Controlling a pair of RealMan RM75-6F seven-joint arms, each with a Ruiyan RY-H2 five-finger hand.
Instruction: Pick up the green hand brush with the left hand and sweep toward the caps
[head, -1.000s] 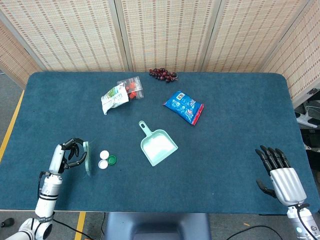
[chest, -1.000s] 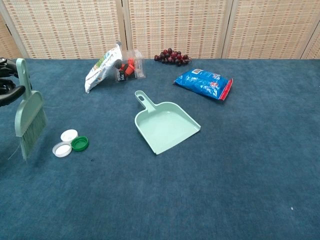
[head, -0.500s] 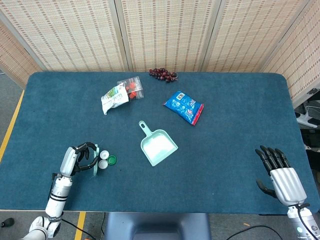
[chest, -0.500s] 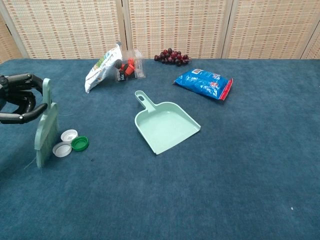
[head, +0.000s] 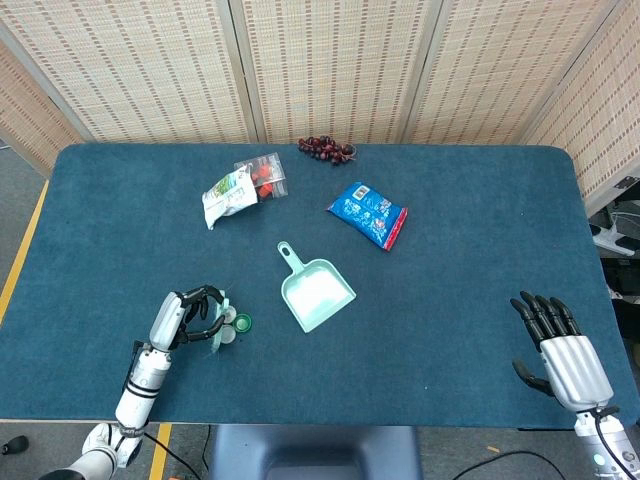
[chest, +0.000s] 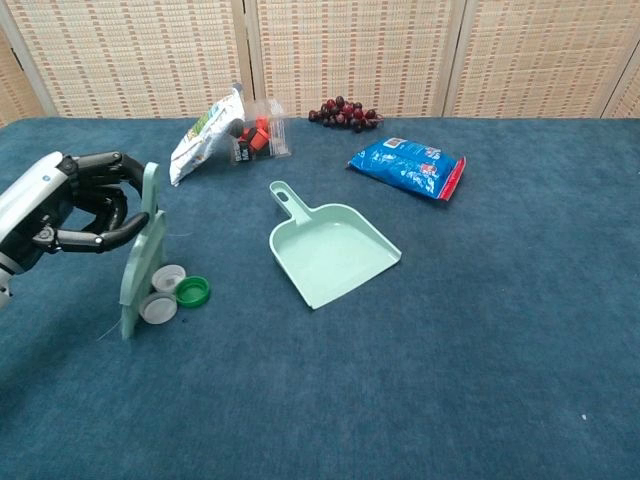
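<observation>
Blue carpet-like fabric covers the tabletop (head: 470, 250), with woven cane screens (head: 330, 60) standing behind it. Near the middle lies a pale green dustpan (chest: 335, 250), handle pointing toward the far left. Beyond it rest a blue snack packet (chest: 408, 167), a white-and-green pouch (chest: 203, 140) just beside a clear packet with red contents (chest: 262, 138), and a bunch of dark grapes (chest: 343, 113) at the far edge. The left robot hand (chest: 80, 200) has its dark fingers curled around the handle of the green hand brush (chest: 140, 260), which stands upright with its bristles on the cloth. The brush touches the caps (chest: 175, 290), two white and one green, clustered at its right side. The right robot hand (head: 555, 345) sits well apart at the near right corner, fingers extended side by side, holding nothing.
</observation>
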